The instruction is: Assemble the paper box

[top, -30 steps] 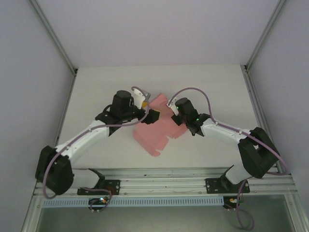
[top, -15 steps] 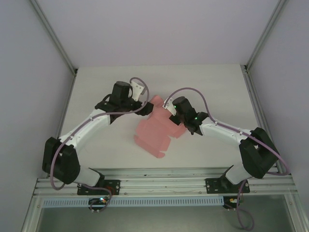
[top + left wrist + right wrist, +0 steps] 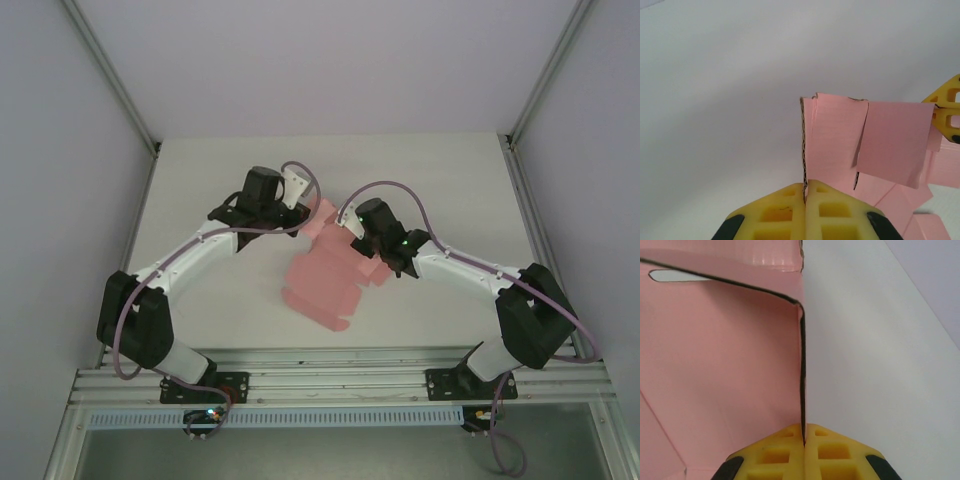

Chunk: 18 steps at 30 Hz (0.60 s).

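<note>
The pale pink paper box [image 3: 322, 285], a partly folded sheet, lies mid-table on the plain white tabletop [image 3: 220, 170] between the two arms. The left gripper [image 3: 805, 186] pinches its yellow fingers tight on an upright flap edge. The right gripper [image 3: 804, 432] clamps a raised panel the same way. Pale grey walls [image 3: 60, 150] and aluminium posts [image 3: 112, 75] enclose the table, and a metal rail [image 3: 340, 362] runs along the near edge.

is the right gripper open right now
No, in the right wrist view the right gripper is shut, pinching a thin edge of the paper box.
</note>
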Motion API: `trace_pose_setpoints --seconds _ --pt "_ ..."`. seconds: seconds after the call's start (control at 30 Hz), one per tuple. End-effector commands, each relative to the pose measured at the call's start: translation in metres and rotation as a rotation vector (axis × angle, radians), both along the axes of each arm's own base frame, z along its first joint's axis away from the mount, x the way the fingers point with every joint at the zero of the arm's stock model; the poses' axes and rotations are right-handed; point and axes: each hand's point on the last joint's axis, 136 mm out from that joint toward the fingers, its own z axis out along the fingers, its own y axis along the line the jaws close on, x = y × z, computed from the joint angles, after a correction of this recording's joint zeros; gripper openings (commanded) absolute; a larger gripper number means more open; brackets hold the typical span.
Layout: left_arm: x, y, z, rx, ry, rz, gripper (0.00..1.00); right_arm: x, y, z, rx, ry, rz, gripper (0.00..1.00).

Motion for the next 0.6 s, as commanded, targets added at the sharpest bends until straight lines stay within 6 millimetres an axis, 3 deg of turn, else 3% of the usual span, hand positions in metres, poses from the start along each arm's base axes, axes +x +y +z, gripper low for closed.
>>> trace_pose_setpoints --seconds 0.0,0.27,0.57 --pt "-0.003 -0.003 0.012 -0.028 -0.06 -0.037 0.0 0.001 -0.002 -0.008 -0.032 0.006 -0.002 0.1" --pt "-0.013 -0.001 0.018 -0.05 -0.091 -0.07 0.0 0.001 -0.016 -0.011 -0.01 0.007 -0.023 0.18" --pt "-0.018 0.0 0.022 -0.058 -0.11 -0.084 0.0 0.003 -0.023 -0.013 0.009 0.008 -0.035 0.16"
